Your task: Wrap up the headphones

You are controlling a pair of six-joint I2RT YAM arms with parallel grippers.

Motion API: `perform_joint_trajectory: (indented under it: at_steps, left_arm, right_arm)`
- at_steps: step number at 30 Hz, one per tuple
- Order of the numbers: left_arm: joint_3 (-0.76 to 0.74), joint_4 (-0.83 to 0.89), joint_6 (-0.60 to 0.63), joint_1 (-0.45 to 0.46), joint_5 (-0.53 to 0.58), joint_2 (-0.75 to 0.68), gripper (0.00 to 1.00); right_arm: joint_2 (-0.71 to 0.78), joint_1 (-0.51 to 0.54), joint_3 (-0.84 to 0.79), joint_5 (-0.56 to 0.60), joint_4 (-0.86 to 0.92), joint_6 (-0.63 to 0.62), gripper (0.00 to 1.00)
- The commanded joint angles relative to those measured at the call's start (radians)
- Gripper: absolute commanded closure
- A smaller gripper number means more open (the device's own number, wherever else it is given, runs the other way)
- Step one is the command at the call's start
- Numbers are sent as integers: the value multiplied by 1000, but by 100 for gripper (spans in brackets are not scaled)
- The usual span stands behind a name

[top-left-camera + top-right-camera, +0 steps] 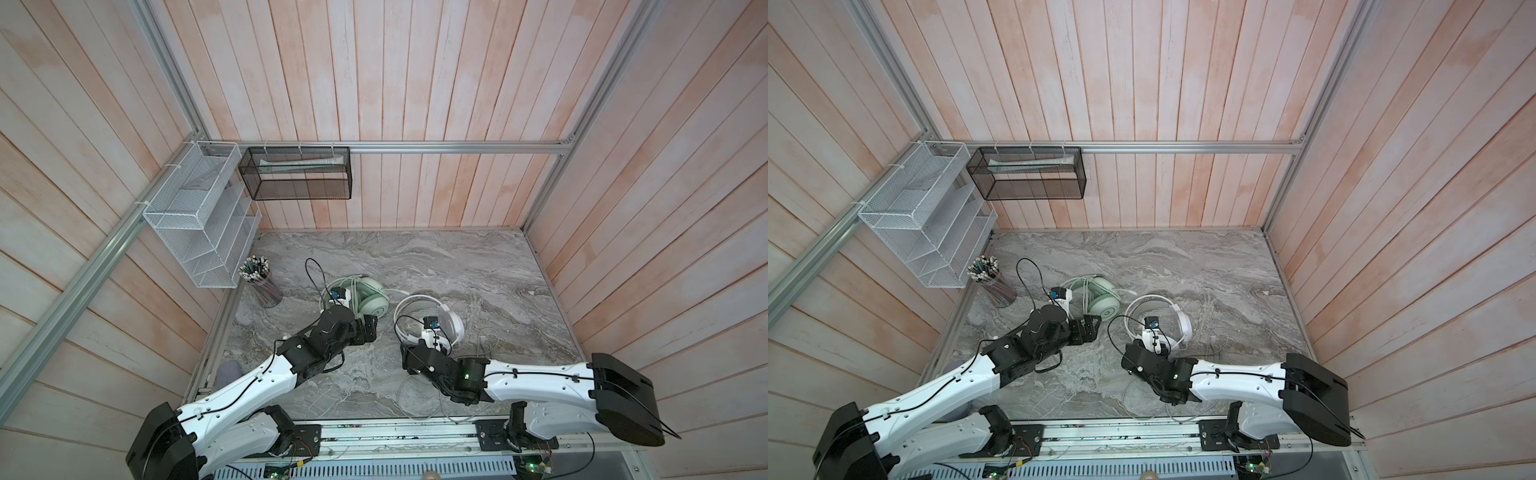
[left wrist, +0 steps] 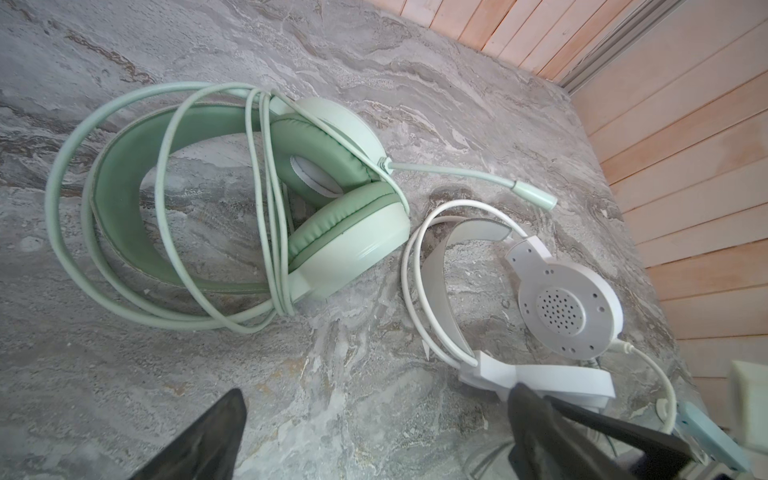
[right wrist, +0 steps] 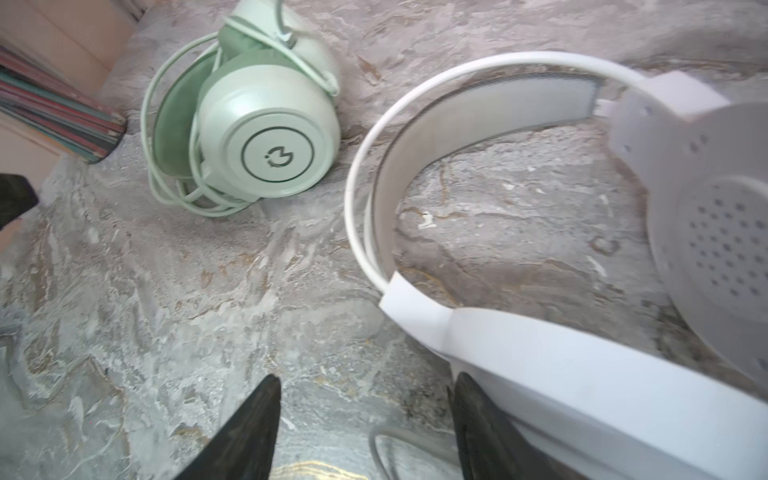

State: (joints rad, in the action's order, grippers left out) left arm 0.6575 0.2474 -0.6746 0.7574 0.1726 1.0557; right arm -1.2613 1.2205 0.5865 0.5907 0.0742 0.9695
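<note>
At the left of the marble table (image 1: 457, 257) stands a cup of pencils (image 1: 262, 286). Next lies the mint green headset (image 2: 349, 249), its cable (image 2: 55, 195) looped around it. Its earcup carries a ringed emblem (image 3: 277, 156) with no letters I can read. The left gripper (image 2: 378, 392) is spread wide and empty. The white headset (image 2: 569, 307) lies just beside. The right gripper (image 3: 365, 380) is spread too, pinching nothing.

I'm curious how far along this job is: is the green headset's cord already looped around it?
Yes, the left wrist view shows the green headset with its cord coiled in several loops around it.
</note>
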Motion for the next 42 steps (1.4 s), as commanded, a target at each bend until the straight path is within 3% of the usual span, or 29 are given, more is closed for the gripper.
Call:
perform_joint_trajectory:
  at_steps: [1,10,17,25,34,42]
  left_arm:
    - [36,-8,-8,-4,-30,18,1]
    - [78,2,-32,-5,-94,75,1]
    - [152,2,-93,0,-207,135,2]
    - [261,71,-121,45,-203,245,4]
    - [370,157,-158,80,-231,417,6]
    - [444,177,-142,100,-212,543,6]
  right_arm:
    - [73,-34,-41,71,110,52,31]
    - [313,-192,-107,67,259,-36,29]
    - [514,-312,-124,38,340,-141,23]
    - [534,-315,-31,35,431,-208,22]
    - [708,-315,-11,-106,324,-418,20]
    - [828,-315,-45,-231,243,-474,18]
